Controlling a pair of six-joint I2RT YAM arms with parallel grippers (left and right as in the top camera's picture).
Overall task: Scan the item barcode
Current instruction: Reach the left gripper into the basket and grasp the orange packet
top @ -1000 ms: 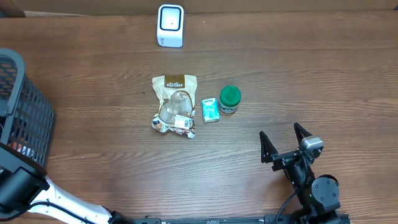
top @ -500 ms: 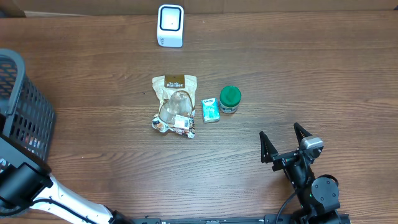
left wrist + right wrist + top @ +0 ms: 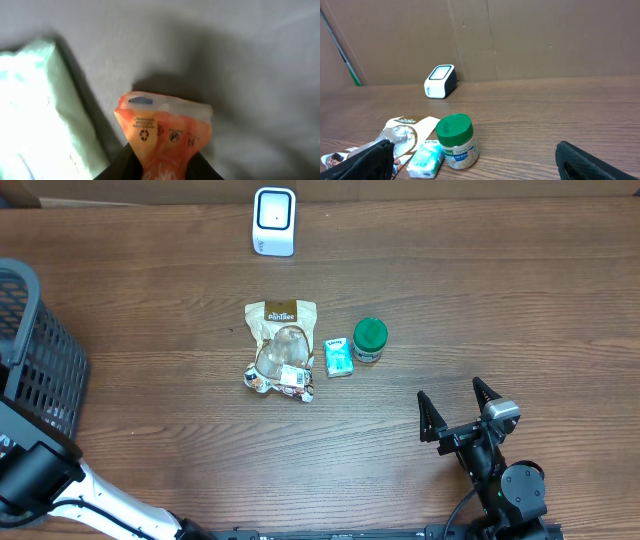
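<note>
My left gripper (image 3: pixel 161 167) is shut on an orange packet (image 3: pixel 162 132), whose printed top end sticks out beyond the dark fingers (image 3: pixel 117 167); no barcode shows on it. In the overhead view that gripper reaches into the black basket (image 3: pixel 35 360). The white scanner (image 3: pixel 274 220) stands at the table's far edge and also shows in the right wrist view (image 3: pixel 440 81). My right gripper (image 3: pixel 450 395) rests open near the front right, holding nothing.
A tan snack bag (image 3: pixel 280 345), a teal tissue pack (image 3: pixel 339 357) and a green-lidded jar (image 3: pixel 369 339) lie mid-table. A pale green pack (image 3: pixel 40 115) lies on grey lining beside the orange packet. Cardboard walls the back of the table.
The left arm has shifted slightly at the basket's near side. The right arm and the items on the table have not moved.
</note>
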